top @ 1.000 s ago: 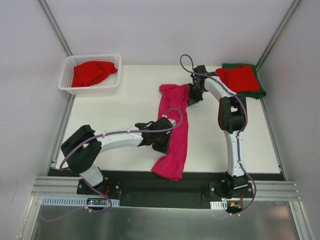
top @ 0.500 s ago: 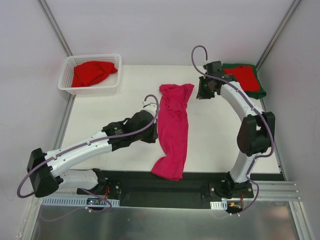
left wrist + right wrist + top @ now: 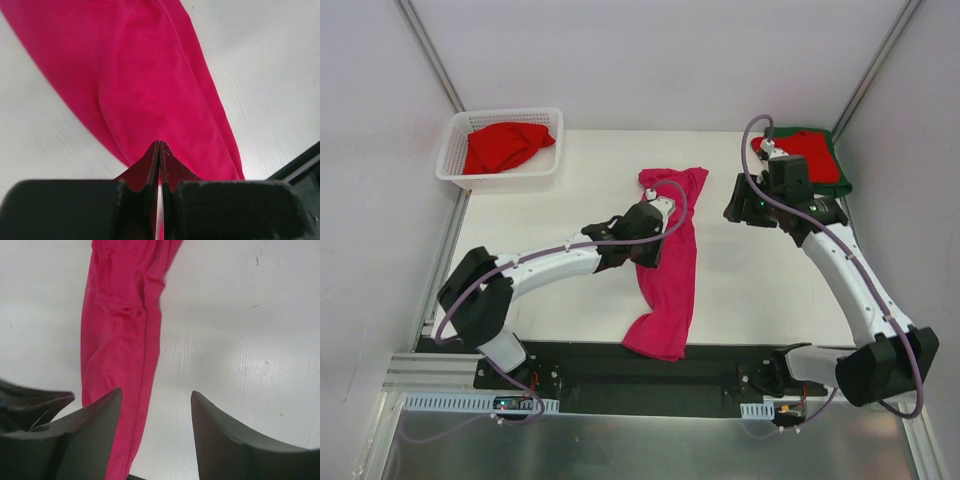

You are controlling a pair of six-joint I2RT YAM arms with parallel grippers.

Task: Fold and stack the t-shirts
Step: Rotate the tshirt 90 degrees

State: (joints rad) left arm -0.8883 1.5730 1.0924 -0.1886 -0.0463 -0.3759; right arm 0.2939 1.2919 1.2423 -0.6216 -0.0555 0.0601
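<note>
A magenta-pink t-shirt (image 3: pixel 672 270) lies as one long narrow strip down the middle of the table, running from the far side toward the near edge. My left gripper (image 3: pixel 648 240) is shut and sits low over the strip's left edge. In the left wrist view its closed tips (image 3: pixel 159 142) hover over the pink cloth (image 3: pixel 150 75) with nothing pinched between them. My right gripper (image 3: pixel 732 208) is open to the right of the strip's far end. Between its tips (image 3: pixel 155 391) bare table and the pink shirt's right edge show, and most of the shirt lies to the left of its fingers. A folded red t-shirt (image 3: pixel 810 155) rests on a dark green one (image 3: pixel 838 186) at the back right.
A white lattice basket (image 3: pixel 455 160) at the back left holds a crumpled red t-shirt (image 3: pixel 505 145). White walls with metal posts close in the table's left and right sides. A black rail (image 3: pixel 620 365) runs along the near edge by the arm bases.
My right gripper let go of the pink shirt's far end, opened and drew back to the right. My left arm swung away, then came back over the strip's left edge.
</note>
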